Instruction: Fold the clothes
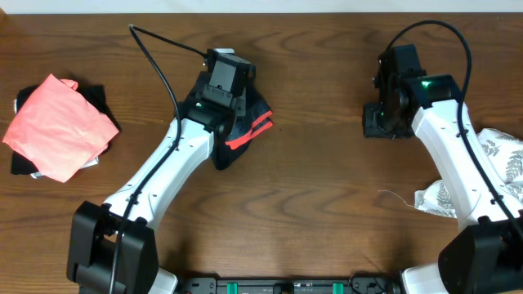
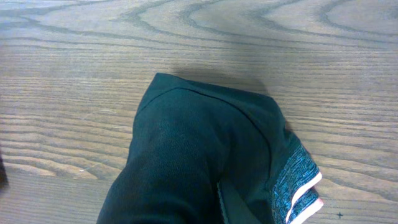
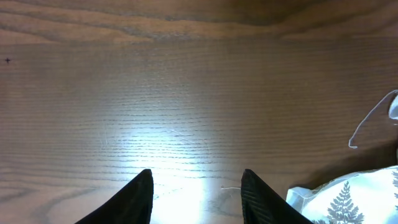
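The black leggings (image 1: 245, 131), with a grey waistband edged coral-red, are bunched in a compact bundle under my left gripper (image 1: 231, 110). In the left wrist view the leggings (image 2: 186, 155) cover the jaws and hang from them over the wood, so the gripper is shut on them. My right gripper (image 1: 382, 122) is open and empty above bare table at the right rear; its two dark fingers (image 3: 196, 186) are partly spread apart. The white leaf-print cloth (image 1: 498, 175) lies at the right edge and also shows in the right wrist view (image 3: 354, 199). The coral-pink cloth (image 1: 57, 126) lies at the far left.
The coral-pink cloth rests on a pile with a black garment (image 1: 102, 102) under it. A loose white thread (image 1: 392, 196) lies by the leaf-print cloth. Wooden table (image 1: 327, 204) spans the view, with the arm bases at the front edge.
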`<action>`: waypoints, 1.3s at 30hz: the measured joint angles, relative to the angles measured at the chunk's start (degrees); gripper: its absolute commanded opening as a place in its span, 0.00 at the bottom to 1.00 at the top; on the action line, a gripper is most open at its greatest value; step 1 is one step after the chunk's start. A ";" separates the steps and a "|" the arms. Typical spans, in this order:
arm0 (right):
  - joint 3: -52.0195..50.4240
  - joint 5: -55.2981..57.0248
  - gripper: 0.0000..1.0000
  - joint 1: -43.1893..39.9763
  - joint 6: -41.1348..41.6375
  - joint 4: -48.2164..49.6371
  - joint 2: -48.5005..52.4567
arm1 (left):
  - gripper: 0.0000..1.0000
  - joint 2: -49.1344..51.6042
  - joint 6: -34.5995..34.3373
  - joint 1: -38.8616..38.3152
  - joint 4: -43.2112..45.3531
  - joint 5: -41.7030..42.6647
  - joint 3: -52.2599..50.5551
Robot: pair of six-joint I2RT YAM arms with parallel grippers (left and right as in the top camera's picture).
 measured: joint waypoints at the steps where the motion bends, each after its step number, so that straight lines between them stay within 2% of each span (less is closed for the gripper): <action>1: 0.00 -0.04 0.44 0.00 0.02 0.00 0.00 | 0.16 0.00 0.02 -0.02 0.00 0.00 0.00; 11: 0.00 -0.83 0.45 0.00 0.00 0.00 0.00 | 0.17 0.07 0.04 -0.02 -0.52 -0.02 0.00; 15: 0.00 -2.08 0.45 0.00 -0.42 0.00 0.00 | 0.49 0.07 0.46 -0.02 -0.57 -0.17 0.00; 19: 0.00 -2.64 0.45 0.00 -0.74 0.00 0.00 | 0.58 0.07 0.24 -0.02 -0.55 -0.63 0.00; 26: 0.00 -2.89 0.45 0.00 -1.01 0.07 0.00 | 0.61 -0.35 0.28 -0.02 -0.61 -0.66 0.00; 27: 0.00 -2.91 0.45 0.00 -1.03 0.07 0.00 | 0.64 -0.70 0.46 0.00 -0.74 -0.66 0.00; 31: 0.00 -2.99 0.45 0.00 -1.07 0.09 0.00 | 0.65 -3.48 1.25 0.68 -3.72 -0.66 0.00; 36: -0.02 -3.02 0.46 0.00 -1.18 0.13 0.00 | 0.66 -4.85 -2.19 5.88 -10.40 -0.48 0.00; 39: -0.02 -3.02 0.46 0.00 -1.20 0.15 0.00 | 0.66 -4.79 -4.28 10.49 -11.10 2.64 0.00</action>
